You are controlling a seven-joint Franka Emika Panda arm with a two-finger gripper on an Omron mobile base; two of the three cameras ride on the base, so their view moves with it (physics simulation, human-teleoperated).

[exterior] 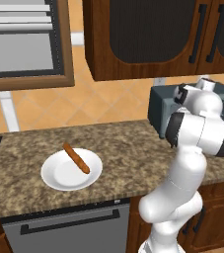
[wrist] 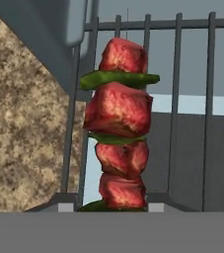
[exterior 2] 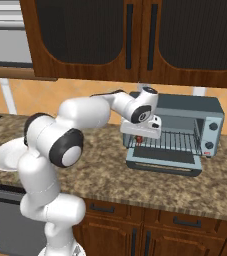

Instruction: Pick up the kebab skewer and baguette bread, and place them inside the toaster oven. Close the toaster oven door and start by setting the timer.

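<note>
Red kebab skewer over wire rack, gripper probably clamped

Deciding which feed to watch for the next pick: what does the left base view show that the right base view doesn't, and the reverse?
Left base view: the baguette bread lying across the white plate, and the window frame at upper left.

Right base view: the toaster oven's open door, its wire rack and knobs, with the gripper at the rack's left end.

Both: the granite counter, the wooden cabinets and the arm.
</note>
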